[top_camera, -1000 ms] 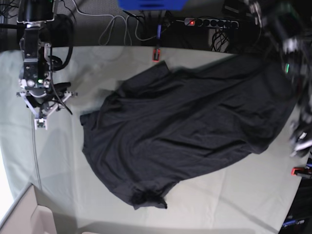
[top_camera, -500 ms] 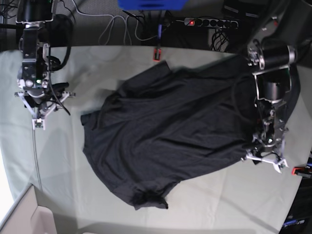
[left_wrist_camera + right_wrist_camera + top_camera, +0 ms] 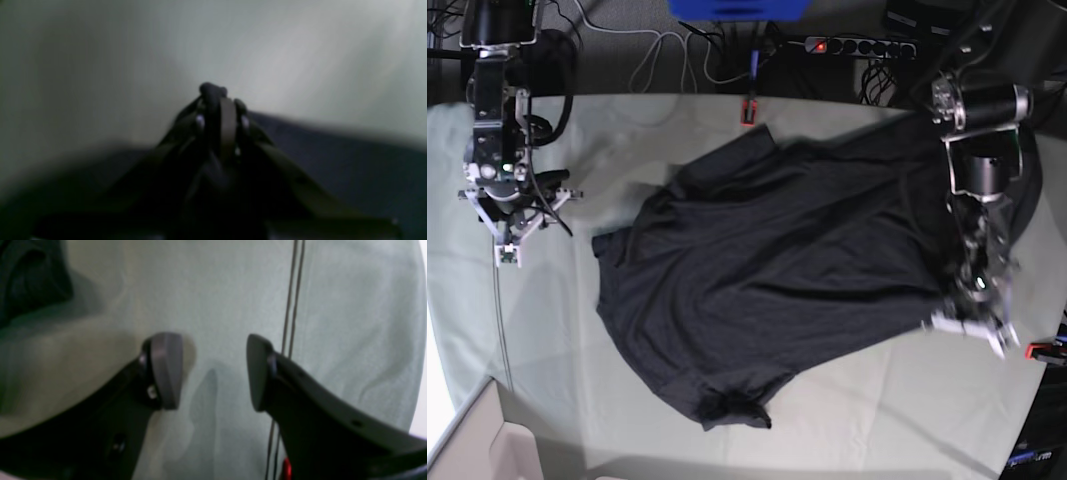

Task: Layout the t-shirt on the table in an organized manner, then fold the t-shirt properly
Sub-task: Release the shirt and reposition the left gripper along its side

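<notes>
Laying-out stage, not yet folding. The t-shirt [image 3: 797,270] lies rumpled and askew across the table [image 3: 627,130], one sleeve bunched at the near edge, the body slanting away toward the far side. Left gripper [image 3: 968,322] sits low at the shirt's edge on the base view's right; in its wrist view the fingers [image 3: 220,110] stand pressed together with a dark nub at their tip, and dark fabric [image 3: 333,156] runs off just behind and beside them. Looks pinched on the hem, but the blur leaves it uncertain whether cloth is truly caught between the pads or only lying under them. Right gripper [image 3: 215,371] hangs over bare table cloth, jaws standing well apart with nothing between; a thin cable [image 3: 288,340] runs past its outer finger, and a corner of the shirt shows well off to its other side. Judgement: step in hand is securing one hem corner to draw the shirt flat. Next move calls for opening the left jaws again, then shifting further along the shirt's edge for a new grip; the right stays still over the bare table.
</notes>
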Robot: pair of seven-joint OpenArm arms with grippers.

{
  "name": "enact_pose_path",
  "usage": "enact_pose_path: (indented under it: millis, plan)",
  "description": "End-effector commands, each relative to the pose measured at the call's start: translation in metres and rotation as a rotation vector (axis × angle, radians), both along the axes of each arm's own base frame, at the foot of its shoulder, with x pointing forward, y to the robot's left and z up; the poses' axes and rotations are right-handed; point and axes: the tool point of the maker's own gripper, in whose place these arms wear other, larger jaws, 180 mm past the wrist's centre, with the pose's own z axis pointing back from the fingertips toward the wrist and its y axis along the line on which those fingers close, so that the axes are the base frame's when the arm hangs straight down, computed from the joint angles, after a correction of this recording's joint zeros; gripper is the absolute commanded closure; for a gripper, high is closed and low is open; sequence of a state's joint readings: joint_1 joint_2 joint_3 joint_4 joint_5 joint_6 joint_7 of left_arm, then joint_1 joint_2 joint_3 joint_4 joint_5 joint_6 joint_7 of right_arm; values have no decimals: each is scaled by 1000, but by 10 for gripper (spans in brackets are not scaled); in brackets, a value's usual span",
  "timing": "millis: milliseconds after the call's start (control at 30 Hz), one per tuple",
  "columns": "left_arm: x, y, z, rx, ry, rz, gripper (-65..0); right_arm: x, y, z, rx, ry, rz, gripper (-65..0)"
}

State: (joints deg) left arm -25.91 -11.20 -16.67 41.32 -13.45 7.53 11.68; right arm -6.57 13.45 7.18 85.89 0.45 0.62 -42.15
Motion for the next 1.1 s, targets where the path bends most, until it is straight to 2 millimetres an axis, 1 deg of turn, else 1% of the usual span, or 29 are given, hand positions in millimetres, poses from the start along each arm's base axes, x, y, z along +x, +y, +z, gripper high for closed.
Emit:
enact_pose_path:
  millis: [0, 100, 133, 200, 233, 267, 367, 433, 533, 600, 633, 733, 833, 900, 967, 1033, 1067]
  plan:
    - [31, 10, 59, 58, -156, 3, 0, 11, -6, 13, -23, -47, 4, -314]
    - [54, 5, 126, 99, -318, -15, -3, 10, -6, 13, -23, -47, 2, -314]
    - [60, 4, 145, 109, -360, -19, -4, 10, -6, 13, -25, -47, 2, -314]
    - [74, 4, 174, 111, -415, -16, -5, 10, -8, 13, -27, -46, 0, -314]
    - [82, 3, 184, 106, -428, -17, -5, 10, -8, 13, -27, -46, 0, -314]
    - [89, 3, 186, 96, -425, -15, -5, 9, -8, 13, -26, -43, -1, -314]
    - [109, 5, 181, 54, -380, -2, -9, 9, -8, 13, -26, -40, -2, -314]
    - [119, 3, 169, 14, -324, 3, -10, 8, -8, 12, -26, -37, -2, -314]
    - [127, -1, 154, -19, -273, 11, -22, 9, -8, 14, -26, -42, -3, -314]
    - [129, -4, 146, 12, -269, 3, -80, 5, -8, 12, -27, -34, -2, -314]
    - [130, -7, 146, 41, -275, -9, -124, 2, -8, 10, -27, -28, -2, -314]
    - [132, -13, 147, 111, -287, -47, -286, 3, -5, 14, -29, -42, 11, -315]
    - [128, -19, 135, 134, -259, -78, -398, 2, -4, 22, -36, -64, 18, -319]
    - [126, -19, 131, 128, -253, -74, -444, 4, 1, 32, -40, -92, 34, -334]
    - [121, -14, 124, 133, -238, -68, -470, 0, 5, 38, -41, -106, 46, -360]
    - [115, -12, 118, 142, -234, -67, -474, -2, 11, 47, -41, -131, 58, -390]
    - [111, -11, 113, 148, -235, -70, -472, -5, 20, 48, -30, -133, 72, -405]
